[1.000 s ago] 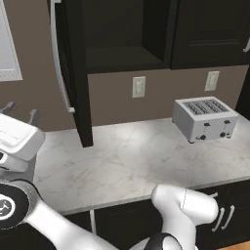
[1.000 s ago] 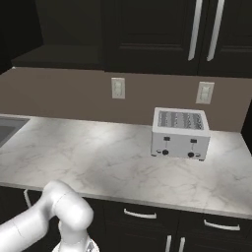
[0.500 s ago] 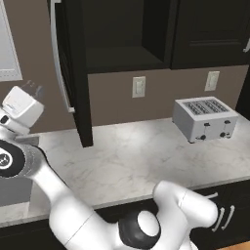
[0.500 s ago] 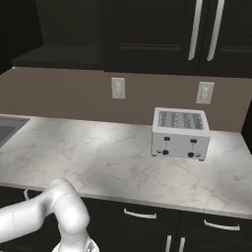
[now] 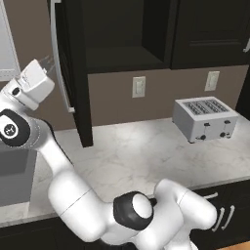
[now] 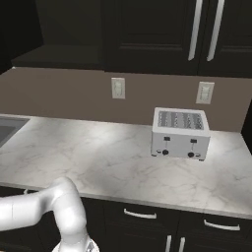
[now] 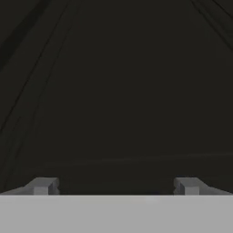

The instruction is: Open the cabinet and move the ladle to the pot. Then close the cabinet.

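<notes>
Far left of left base view: white hand raised high, gripper (image 5: 49, 62) pointed at the open black cabinet (image 5: 122, 29), fingers just short of its swung-out door (image 5: 73, 73) and long silver handle (image 5: 59, 63). Fingers spread wide, released, grasping nothing; in hand view gripper (image 7: 113, 186) shows two tips well apart against a dark panel, not touching it. Cabinet door standing edge-on, open; inside dark, contents too dark to tell. Below cabinet, brown wall with outlet (image 5: 139, 86), second outlet (image 5: 212, 80) further right. Marble bench (image 5: 132, 151) bare in the middle. Silver toaster (image 5: 205, 118) upright on bench at right, near wall. Right base view: sink edge (image 6: 7, 125) at far left, toaster (image 6: 180, 133) right of centre, closed dark doors with two silver handles (image 6: 204, 29) above it.
</notes>
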